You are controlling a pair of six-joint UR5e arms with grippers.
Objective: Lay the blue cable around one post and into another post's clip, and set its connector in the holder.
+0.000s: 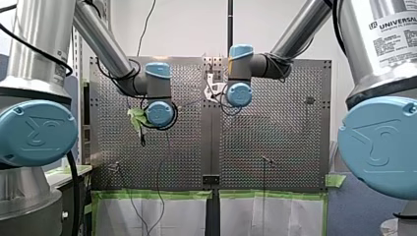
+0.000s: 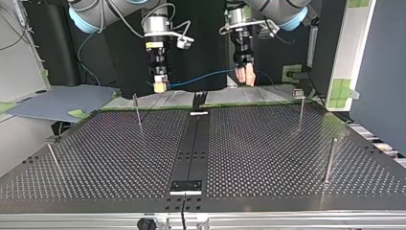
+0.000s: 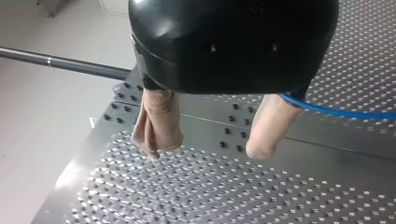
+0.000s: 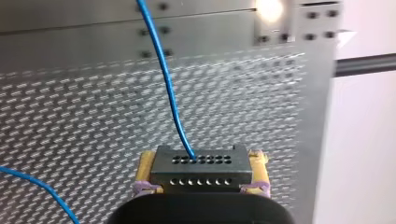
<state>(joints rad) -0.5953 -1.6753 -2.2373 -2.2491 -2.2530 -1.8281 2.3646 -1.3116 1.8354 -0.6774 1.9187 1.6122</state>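
Observation:
My right gripper [image 4: 201,164] is shut on a black connector [image 4: 201,170] with rows of small holes, pinched between its yellow pads. The blue cable [image 4: 166,84] leaves the connector's face and runs out over the perforated table. In the top view that gripper [image 2: 160,86] hangs above the table's far edge. The cable [image 2: 201,76] spans from it across to my left gripper [image 2: 245,75]. In the left wrist view my left gripper [image 3: 205,148] is open, with nothing between its beige fingers [image 3: 159,123]. The cable [image 3: 336,112] passes just outside one finger.
Thin posts stand on the table in the top view: two far ones [image 2: 137,108] [image 2: 300,106] and two nearer ones [image 2: 330,158] [image 2: 52,158]. A black bracket [image 2: 186,186] sits on the centre strip near the front edge. A dark rod [image 3: 70,65] crosses beyond the table.

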